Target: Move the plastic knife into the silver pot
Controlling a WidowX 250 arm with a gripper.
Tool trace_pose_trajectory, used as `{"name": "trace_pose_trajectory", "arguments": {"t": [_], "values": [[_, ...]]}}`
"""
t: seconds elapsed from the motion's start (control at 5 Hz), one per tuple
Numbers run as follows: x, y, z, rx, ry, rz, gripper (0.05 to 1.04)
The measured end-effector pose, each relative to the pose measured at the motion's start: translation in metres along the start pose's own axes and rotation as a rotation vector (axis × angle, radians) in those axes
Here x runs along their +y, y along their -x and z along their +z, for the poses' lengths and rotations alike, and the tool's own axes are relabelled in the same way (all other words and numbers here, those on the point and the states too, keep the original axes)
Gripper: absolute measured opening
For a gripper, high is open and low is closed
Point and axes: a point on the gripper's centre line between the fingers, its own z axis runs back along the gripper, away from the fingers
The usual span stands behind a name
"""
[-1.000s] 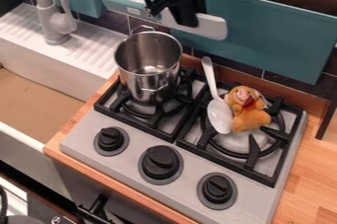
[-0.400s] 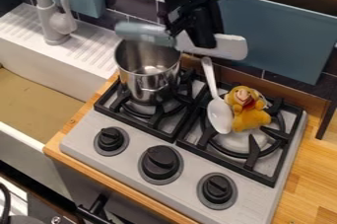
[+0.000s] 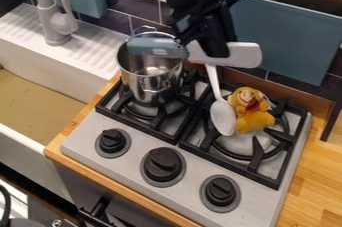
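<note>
- Above the stove [image 3: 197, 170], my end effector [image 3: 200, 46] is clamped on the knife [image 3: 244, 55];
- its handle overlaps the pot [image 3: 150, 85] in view;
- spoon [image 3: 224, 117] beside toy [image 3: 252, 118].

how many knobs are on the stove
3: the left knob, the middle knob and the right knob, in a row along the front of the stove.

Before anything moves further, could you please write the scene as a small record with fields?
held: plastic knife, teal handle, white blade
holder: gripper, above the back of the stove
knife position: raised, roughly level; handle in front of the pot's opening in this view, blade pointing right
target: silver pot, upright on the left burner
right burner: plush toy, white spoon beside it
task state: knife not yet in pot
</note>
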Motion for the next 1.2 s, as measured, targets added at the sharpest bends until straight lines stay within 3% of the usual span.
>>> {"name": "trace_pose_trajectory", "arguments": {"t": [0.2, 0.4, 0.8, 1.0, 1.2], "values": [[-0.002, 0.005, 0.004, 0.017, -0.004, 0.000, 0.108], [-0.004, 0.003, 0.010, 0.020, 0.004, -0.007, 0.282], [-0.005, -0.005, 0.016, 0.014, 0.018, -0.004, 0.853], [-0.004, -0.014, 0.020, 0.009, 0.027, 0.015, 1.002], [-0.003, -0.023, 0.024, -0.077, 0.025, 0.025, 0.999]]}}
